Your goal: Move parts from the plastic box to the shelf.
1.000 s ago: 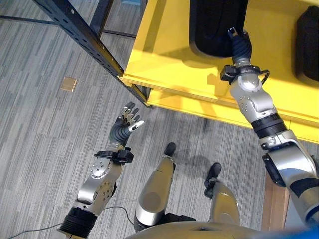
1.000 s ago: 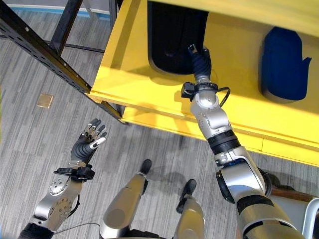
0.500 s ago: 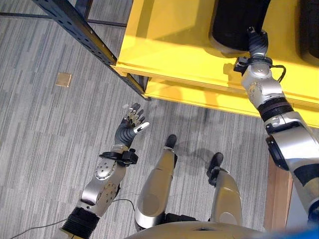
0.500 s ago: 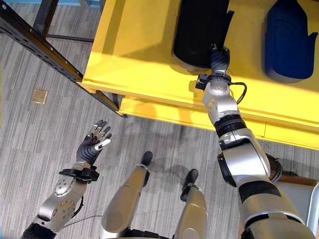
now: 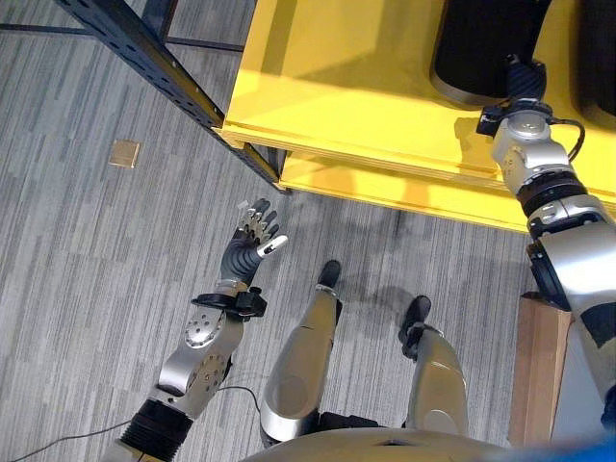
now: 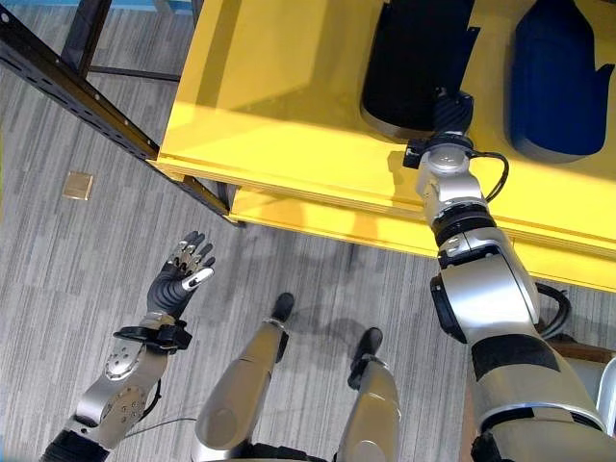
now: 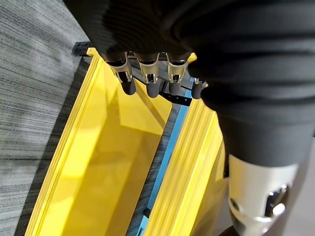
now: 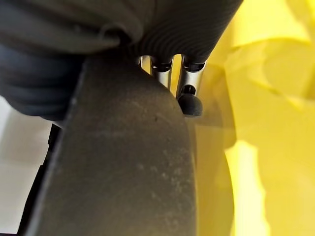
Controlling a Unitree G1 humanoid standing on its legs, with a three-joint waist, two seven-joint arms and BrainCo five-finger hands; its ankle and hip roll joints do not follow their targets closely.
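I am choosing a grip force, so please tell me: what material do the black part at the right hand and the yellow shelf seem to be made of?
The black part looks like moulded plastic with a matte, slightly grainy skin, seen close up in the right wrist view; rubber cannot be excluded. The yellow shelf looks like painted metal or board: flat, smooth, with a soft sheen and crisp edges. The right hand rests against the part.

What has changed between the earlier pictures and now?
The right hand has carried the black part further along the yellow shelf, toward the blue part. The left hand stayed open over the floor.
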